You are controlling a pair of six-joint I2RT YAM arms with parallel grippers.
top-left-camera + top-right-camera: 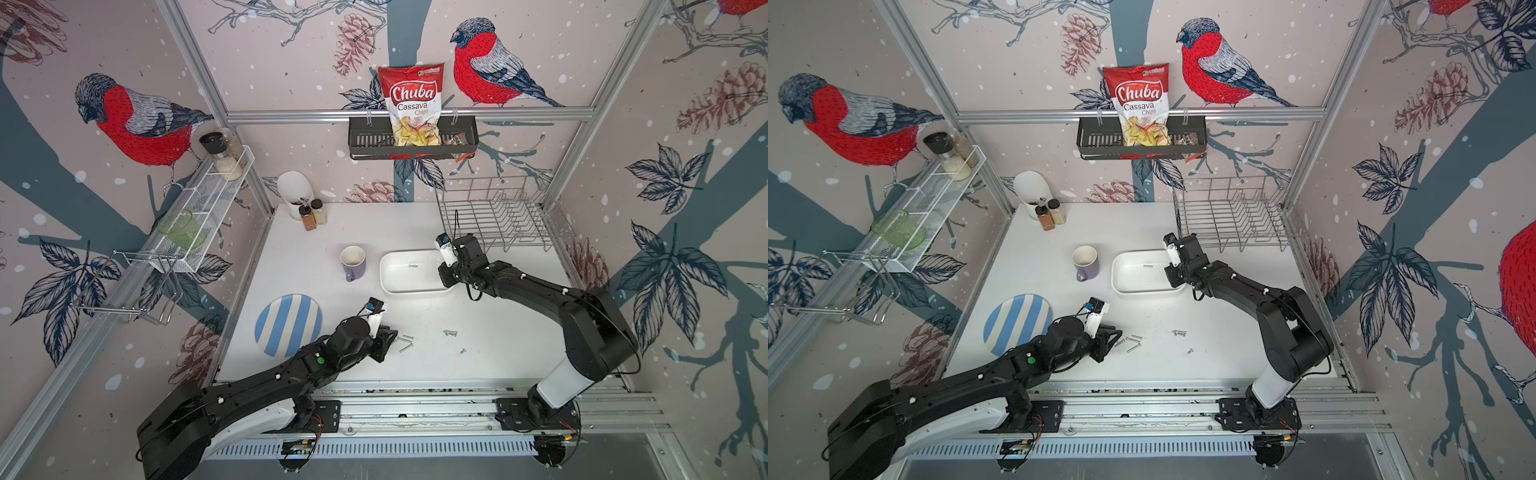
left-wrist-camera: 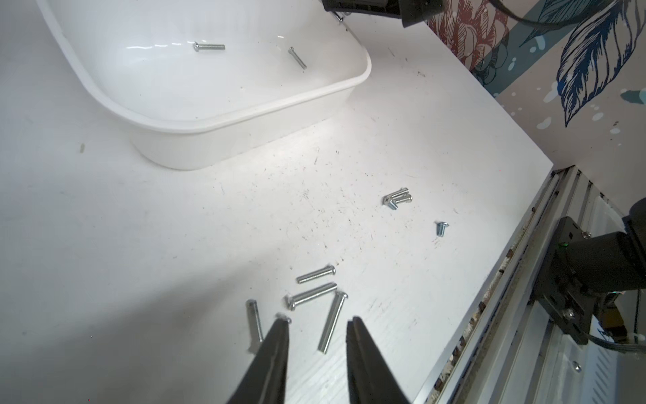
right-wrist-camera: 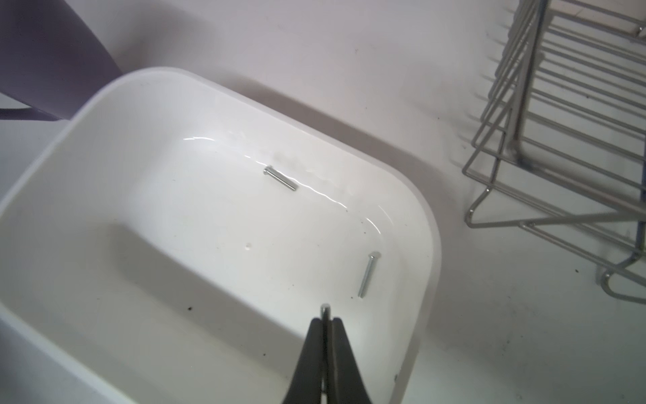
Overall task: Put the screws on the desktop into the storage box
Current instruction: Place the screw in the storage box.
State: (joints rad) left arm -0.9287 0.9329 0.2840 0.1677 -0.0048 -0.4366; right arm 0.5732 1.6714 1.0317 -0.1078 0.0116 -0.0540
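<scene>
Several silver screws lie loose on the white desktop near its front edge; in both top views they show as a small scatter. My left gripper is open just above them, and one long screw lies between its fingertips. The white storage box sits mid-table with two screws on its floor. My right gripper hangs over the box's right end, shut on a thin screw whose end pokes out past the tips.
A purple mug stands just left of the box. A blue-striped plate lies beside my left arm. The wire dish rack fills the back right corner, spice jars the back left. An aluminium rail borders the front edge.
</scene>
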